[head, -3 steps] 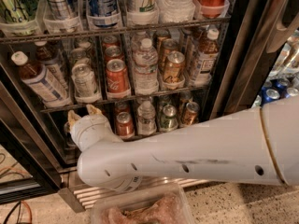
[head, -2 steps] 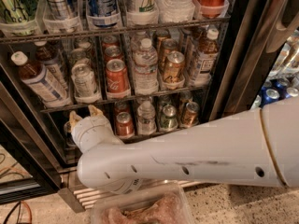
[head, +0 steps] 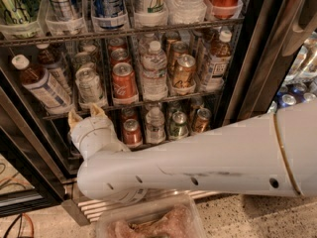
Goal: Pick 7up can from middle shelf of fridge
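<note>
Inside the fridge (head: 247, 83), on the middle shelf (head: 148, 103), a tea bottle (head: 37, 81) is seen at the left, then the 7up can (head: 89, 86), then a red can (head: 124, 81). The tool (head: 85, 114) is held just below the 7up can, fingertips spread, empty. It is best raised and centred, so that neighbours are not knocked.

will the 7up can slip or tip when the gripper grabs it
The 7up can is smooth metal, so it may slip in a light grip. It stands upright in a narrow lane of the middle shelf, so it probably won't tip sideways. The gripper, open, sits just below that shelf.
</note>
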You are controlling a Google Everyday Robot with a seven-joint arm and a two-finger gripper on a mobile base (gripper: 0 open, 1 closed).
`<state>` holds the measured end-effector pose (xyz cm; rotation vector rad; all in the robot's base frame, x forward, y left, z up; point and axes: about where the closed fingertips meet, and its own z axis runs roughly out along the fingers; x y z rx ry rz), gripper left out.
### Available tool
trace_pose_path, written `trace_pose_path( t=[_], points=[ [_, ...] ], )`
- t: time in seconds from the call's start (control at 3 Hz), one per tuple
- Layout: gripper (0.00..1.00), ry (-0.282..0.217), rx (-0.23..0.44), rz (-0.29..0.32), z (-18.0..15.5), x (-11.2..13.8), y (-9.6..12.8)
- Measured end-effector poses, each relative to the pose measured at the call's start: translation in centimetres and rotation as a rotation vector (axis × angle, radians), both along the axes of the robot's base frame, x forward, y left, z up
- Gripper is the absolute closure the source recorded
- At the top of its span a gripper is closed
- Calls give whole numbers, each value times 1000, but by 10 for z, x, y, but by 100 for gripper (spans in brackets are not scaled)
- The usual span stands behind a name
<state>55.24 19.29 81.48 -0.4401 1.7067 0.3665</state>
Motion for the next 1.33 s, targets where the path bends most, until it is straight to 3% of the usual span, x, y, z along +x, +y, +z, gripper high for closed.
trace_pose_path(
  t=[0.67,1.33],
  points=[
    [55,-62,1,-3,18,10,3],
    [55,-97,2,48,27,26,24]
  ],
)
